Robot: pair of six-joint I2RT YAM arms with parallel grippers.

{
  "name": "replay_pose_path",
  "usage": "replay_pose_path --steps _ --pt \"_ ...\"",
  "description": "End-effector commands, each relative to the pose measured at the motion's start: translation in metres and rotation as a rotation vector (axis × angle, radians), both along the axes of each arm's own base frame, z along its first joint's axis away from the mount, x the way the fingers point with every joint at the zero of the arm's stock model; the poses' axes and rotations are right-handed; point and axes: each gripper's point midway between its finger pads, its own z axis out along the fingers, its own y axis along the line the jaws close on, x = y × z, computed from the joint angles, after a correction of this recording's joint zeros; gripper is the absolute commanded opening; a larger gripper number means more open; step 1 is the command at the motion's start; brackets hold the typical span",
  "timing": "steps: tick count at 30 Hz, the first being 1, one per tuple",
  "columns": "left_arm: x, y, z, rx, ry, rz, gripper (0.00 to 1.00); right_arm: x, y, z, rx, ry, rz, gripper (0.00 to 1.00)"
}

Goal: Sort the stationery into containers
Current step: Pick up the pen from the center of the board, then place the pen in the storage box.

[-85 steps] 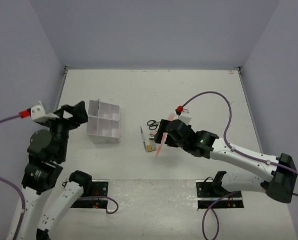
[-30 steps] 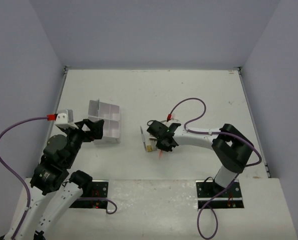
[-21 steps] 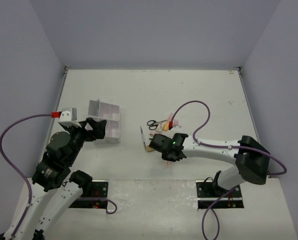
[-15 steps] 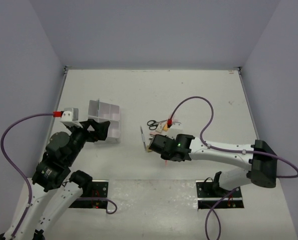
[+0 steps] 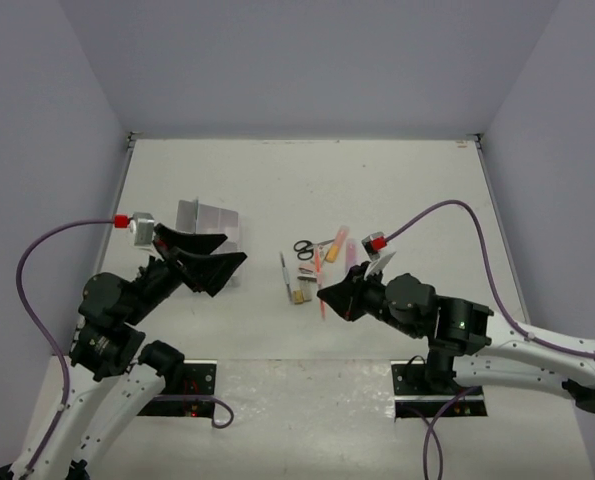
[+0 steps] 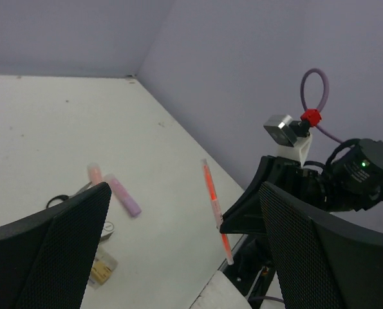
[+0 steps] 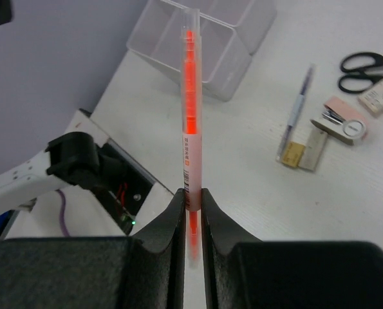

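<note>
Both the left arm [image 5: 102,340] and right arm [image 5: 447,320] have white link shells and bulky black round joint housings, one on the right showing a tiny green light [image 6: 362,163]. A lilac cable [image 5: 445,205] with a red connector [image 6: 309,117] reaches a pale camera block [image 6: 282,129] at each wrist. The left claw [image 6: 183,190] has broad matte black fingers [image 6: 326,257] with fine mesh texture.

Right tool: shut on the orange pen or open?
Shut. In the right wrist view, the right tool pinches the clear-barrelled orange pen near its lower end, fingers tight against it.
</note>
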Motion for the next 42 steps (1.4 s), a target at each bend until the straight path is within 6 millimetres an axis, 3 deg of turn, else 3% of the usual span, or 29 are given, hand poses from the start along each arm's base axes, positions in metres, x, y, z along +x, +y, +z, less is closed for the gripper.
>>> replay_pose_path --steps 1,7,15,21,23,28,30,31,32,34,37,38,39,41,42 --pt "-0.025 -0.034 0.013 -0.117 -0.051 -0.279 1.00 -0.025 0.025 0.052 0.165 -0.183 0.244 0.00" --pt "-0.022 -0.052 -0.001 -0.135 0.002 -0.389 1.00 -0.037 0.033 0.060 0.214 -0.224 0.332 0.00" --pt "-0.034 -0.078 0.007 -0.171 -0.004 -0.531 0.99 -0.040 0.058 0.076 0.226 -0.246 0.399 0.00" --pt "-0.043 -0.093 -0.002 -0.162 0.011 -0.590 0.89 -0.040 0.064 0.087 0.234 -0.263 0.411 0.00" --pt "-0.043 -0.093 -0.004 -0.161 0.013 -0.591 0.82 -0.040 0.064 0.089 0.235 -0.265 0.414 0.00" --pt "-0.042 -0.096 -0.003 -0.158 0.022 -0.599 0.40 -0.039 0.067 0.090 0.228 -0.265 0.415 0.00" --pt "-0.041 -0.099 -0.003 -0.155 0.031 -0.607 0.29 -0.038 0.071 0.085 0.210 -0.263 0.417 0.00" --pt "-0.041 -0.101 -0.002 -0.154 0.034 -0.613 0.16 -0.036 0.072 0.084 0.203 -0.261 0.413 0.00" --pt "-0.042 -0.102 -0.002 -0.151 0.038 -0.621 0.10 -0.034 0.072 0.082 0.197 -0.262 0.403 0.00" --pt "-0.042 -0.104 -0.003 -0.142 0.046 -0.633 0.01 -0.028 0.070 0.081 0.184 -0.264 0.369 0.00" --pt "-0.029 -0.103 -0.011 -0.085 0.086 -0.560 0.00 -0.017 0.061 0.077 0.164 -0.253 0.290 0.01" --pt "-0.021 -0.102 -0.014 -0.060 0.110 -0.504 0.00 -0.012 0.057 0.077 0.163 -0.252 0.255 0.06" --pt "-0.010 -0.099 -0.017 -0.019 0.107 -0.441 0.00 -0.009 0.052 0.073 0.148 -0.244 0.226 0.19" --pt "0.025 -0.085 -0.025 0.082 0.165 -0.224 0.00 0.003 0.036 0.060 0.112 -0.214 0.129 0.78" --pt "0.044 -0.072 -0.025 0.121 0.191 -0.097 0.00 0.010 0.026 0.052 0.089 -0.194 0.061 0.90"
